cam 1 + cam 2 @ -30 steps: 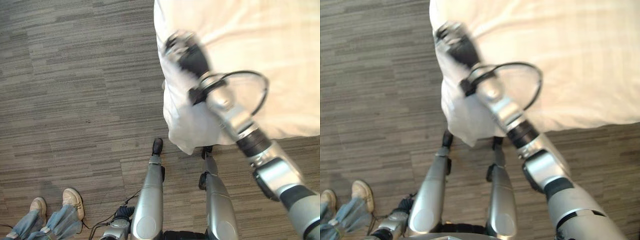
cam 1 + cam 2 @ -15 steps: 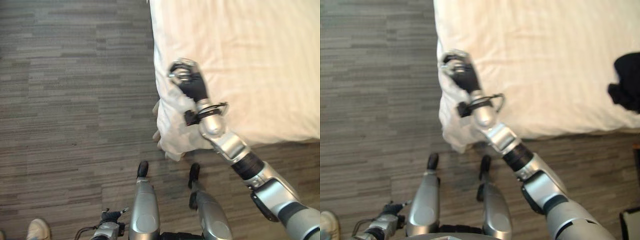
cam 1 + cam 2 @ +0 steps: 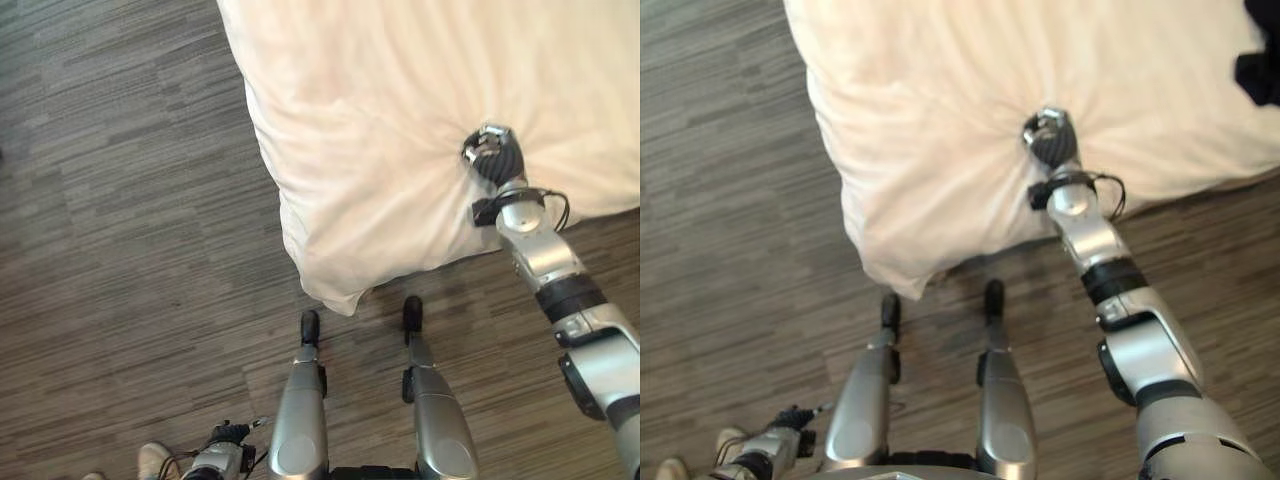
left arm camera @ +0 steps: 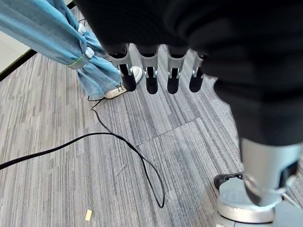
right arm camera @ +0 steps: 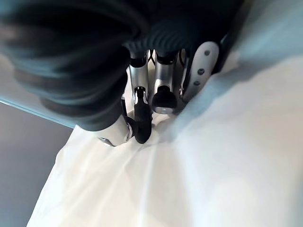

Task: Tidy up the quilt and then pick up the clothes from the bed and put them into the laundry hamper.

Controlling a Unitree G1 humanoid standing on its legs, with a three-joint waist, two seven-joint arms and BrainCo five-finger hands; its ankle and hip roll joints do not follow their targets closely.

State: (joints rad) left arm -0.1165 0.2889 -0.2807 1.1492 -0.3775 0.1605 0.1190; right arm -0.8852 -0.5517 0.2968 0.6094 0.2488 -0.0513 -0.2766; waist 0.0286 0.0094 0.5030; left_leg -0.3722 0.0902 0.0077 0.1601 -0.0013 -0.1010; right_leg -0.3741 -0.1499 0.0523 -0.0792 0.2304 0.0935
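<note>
I see my right hand (image 3: pixel 493 155) out over the bed, near the edge closest to me. Its fingers (image 5: pixel 142 124) are curled tight into the white quilt (image 3: pixel 380 130), and they pinch a bunch of the cloth. The quilt puckers right at the hand, and folds run out from that spot like rays. So the quilt is in my right hand's grip, and the rest of it lies spread over the bed. One corner (image 3: pixel 335 295) of the quilt hangs down over the side of the bed, just above the floor (image 3: pixel 130 230) and close in front of me.

In the right wrist view the dark fingertips press into the white cloth, with the thumb beside them, and the quilt lies all around them.

A dark piece of clothing (image 3: pixel 1262 60) lies on the quilt at the far right side of the bed. It is well apart from my right hand.

My left hand (image 4: pixel 158 71) hangs low by my side over the grey wood floor. Its fingers are straight and loose, and it holds nothing. Past its fingers I see a person's legs in blue jeans (image 4: pixel 71 42) and a pale shoe (image 4: pixel 124 84) on the floor. The same shoe (image 3: pixel 158 460) shows at the lower left of the head view.
</note>
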